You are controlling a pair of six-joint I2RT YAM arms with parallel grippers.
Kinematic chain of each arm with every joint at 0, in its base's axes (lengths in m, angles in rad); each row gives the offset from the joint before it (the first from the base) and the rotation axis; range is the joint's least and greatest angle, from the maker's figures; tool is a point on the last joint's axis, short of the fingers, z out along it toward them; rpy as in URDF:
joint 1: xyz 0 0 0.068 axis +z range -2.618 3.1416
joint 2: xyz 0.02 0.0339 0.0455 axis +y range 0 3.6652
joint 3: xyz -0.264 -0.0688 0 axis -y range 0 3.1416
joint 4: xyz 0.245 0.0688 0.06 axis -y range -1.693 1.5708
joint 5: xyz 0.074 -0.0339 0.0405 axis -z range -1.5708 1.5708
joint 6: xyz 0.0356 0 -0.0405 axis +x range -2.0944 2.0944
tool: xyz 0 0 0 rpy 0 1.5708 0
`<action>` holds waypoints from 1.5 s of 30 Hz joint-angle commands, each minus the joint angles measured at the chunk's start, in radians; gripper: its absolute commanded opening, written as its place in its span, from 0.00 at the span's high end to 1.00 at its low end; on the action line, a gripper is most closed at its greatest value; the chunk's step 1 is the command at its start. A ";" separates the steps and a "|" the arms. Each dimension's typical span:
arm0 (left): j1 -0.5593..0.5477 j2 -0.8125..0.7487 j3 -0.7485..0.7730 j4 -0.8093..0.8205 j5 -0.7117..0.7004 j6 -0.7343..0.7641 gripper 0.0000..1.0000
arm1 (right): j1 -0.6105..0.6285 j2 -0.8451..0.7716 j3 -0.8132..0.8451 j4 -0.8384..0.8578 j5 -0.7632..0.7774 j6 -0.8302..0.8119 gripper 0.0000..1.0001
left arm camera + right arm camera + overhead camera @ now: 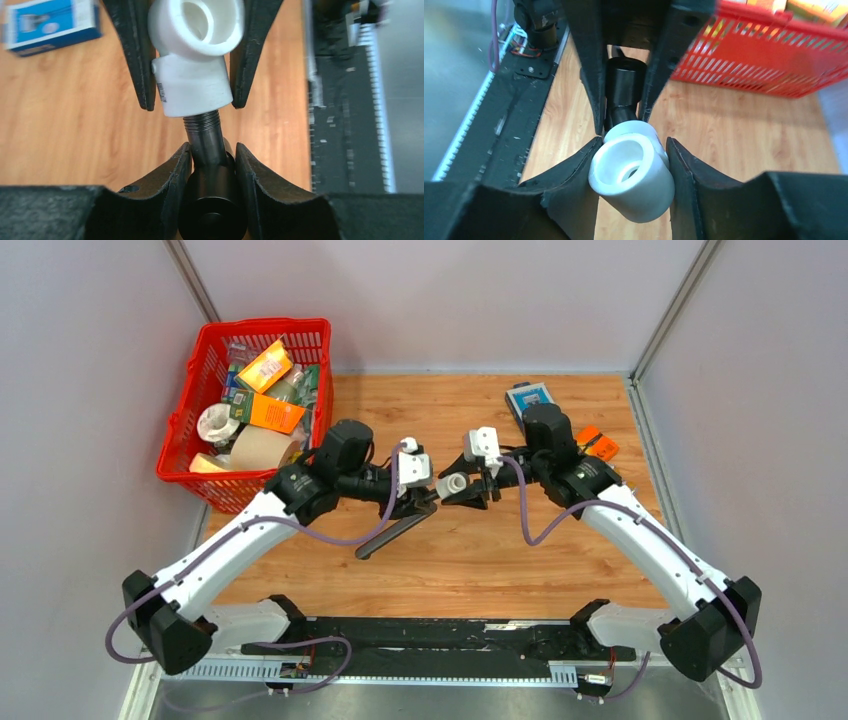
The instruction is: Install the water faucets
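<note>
Faucet [206,137] and white elbow fitting [192,85] meet in the air over the middle of the table [500,560], between the two arms. The faucet's threaded end is entered in the elbow's lower socket, with a short band of bare thread showing below the white rim. In the top view the dark rod trails down and to the left from that joint, toward the near edge, so its long axis runs from the left arm across to the right arm.

The left pincer [212,150] is partly closed on the faucet's dark body just behind the thread and holds it firmly. The right pincer [631,145] comes in from the opposite end of that same axis. Its fingers [137,60] lie against both sides of the elbow, which looks gripped, and the elbow's open side port faces up and away.

Both pincers are equally near the joint, almost tip to tip. I judge the coming move to be a turn of the elbow about the rod's axis, so the two pieces must stay in line or the thread may cross.
</note>
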 commanded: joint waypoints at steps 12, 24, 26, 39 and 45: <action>-0.480 -0.223 -0.582 1.148 -1.318 0.494 1.00 | -0.026 0.281 0.197 0.047 0.379 1.241 1.00; -0.503 -0.180 -0.566 1.091 -1.250 0.453 1.00 | -0.081 0.235 0.237 0.064 0.370 1.125 0.59; -0.431 -0.220 -0.509 0.907 -1.100 0.295 1.00 | -0.091 0.194 0.234 0.077 0.360 1.035 0.46; -0.072 -0.180 -0.193 0.331 -0.292 0.001 1.00 | -0.095 -0.171 -0.007 0.204 0.206 0.352 0.00; 0.066 -0.053 -0.096 0.245 0.168 -0.062 1.00 | -0.094 -0.288 -0.154 0.233 0.022 0.171 0.00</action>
